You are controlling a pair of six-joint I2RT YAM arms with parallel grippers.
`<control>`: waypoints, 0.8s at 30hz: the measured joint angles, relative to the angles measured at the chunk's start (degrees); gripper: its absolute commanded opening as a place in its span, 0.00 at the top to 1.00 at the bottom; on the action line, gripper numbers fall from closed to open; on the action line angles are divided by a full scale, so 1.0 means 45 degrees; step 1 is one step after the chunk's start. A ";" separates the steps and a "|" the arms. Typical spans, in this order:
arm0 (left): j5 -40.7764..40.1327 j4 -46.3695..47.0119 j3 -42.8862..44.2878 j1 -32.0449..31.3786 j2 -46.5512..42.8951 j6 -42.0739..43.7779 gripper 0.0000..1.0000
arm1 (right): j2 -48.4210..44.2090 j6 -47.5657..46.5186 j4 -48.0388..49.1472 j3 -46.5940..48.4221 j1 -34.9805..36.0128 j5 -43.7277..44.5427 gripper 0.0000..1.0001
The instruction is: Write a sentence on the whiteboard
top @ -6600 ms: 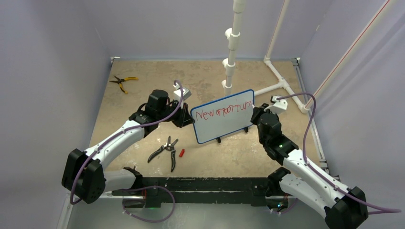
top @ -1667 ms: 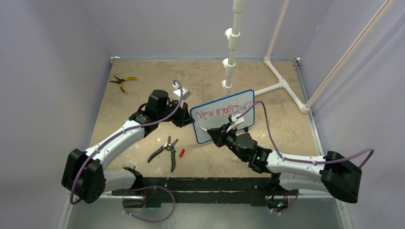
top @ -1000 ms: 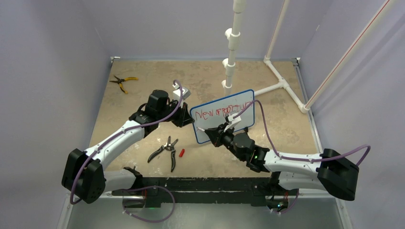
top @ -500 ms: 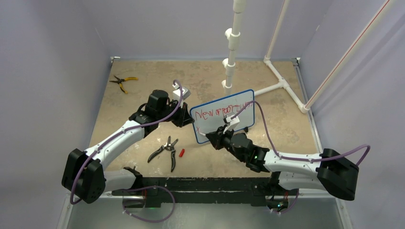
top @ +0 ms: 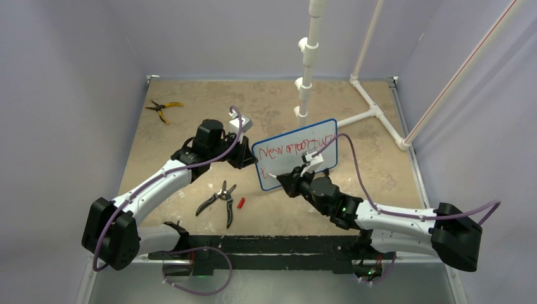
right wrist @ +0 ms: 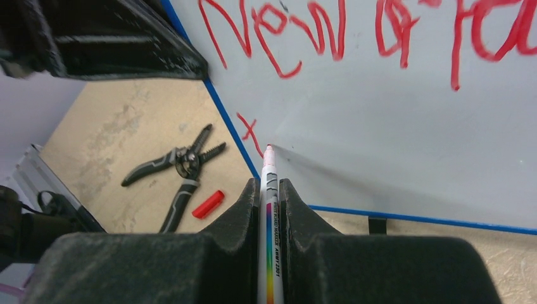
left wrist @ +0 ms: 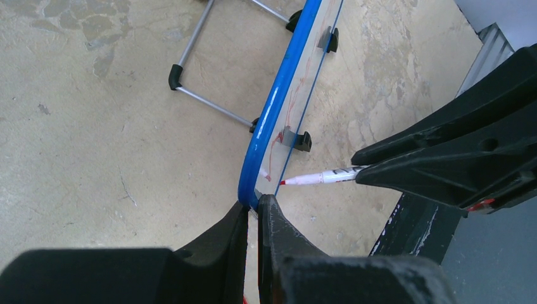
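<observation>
The whiteboard [top: 303,166], white with a thin blue frame, stands tilted mid-table. The sentence [top: 297,146] runs in red along its top row; a small red cross mark [right wrist: 249,132] starts a second row at lower left. My left gripper [left wrist: 253,206] is shut on the whiteboard's left blue edge [left wrist: 272,114]. My right gripper [right wrist: 270,183] is shut on a white marker [right wrist: 270,190], its red tip touching or nearly touching the board just right of the cross mark. The marker also shows in the left wrist view [left wrist: 316,178].
Black-handled pliers [top: 218,199] and a red marker cap [top: 240,202] lie on the table left of the board. Yellow-handled pliers [top: 161,109] lie at far left. White pipes [top: 306,63] stand behind the board.
My right arm swung from the board's right end to its lower left corner. A small red cross mark appeared at the start of the second row. The left arm stayed still.
</observation>
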 measured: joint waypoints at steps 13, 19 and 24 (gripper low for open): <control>0.0000 0.0000 0.0000 0.0000 0.0000 0.0000 1.00 | -0.0384 -0.0248 0.0379 -0.0015 -0.0010 0.0049 1.00; -0.0005 0.0000 0.0000 0.0000 0.0000 0.0000 1.00 | -0.0024 -0.0160 0.0311 -0.0015 -0.0005 0.0364 1.00; -0.0005 0.0000 0.0000 0.0000 0.0000 0.0000 1.00 | -0.0024 0.0044 0.0136 -0.0015 -0.0010 0.0364 1.00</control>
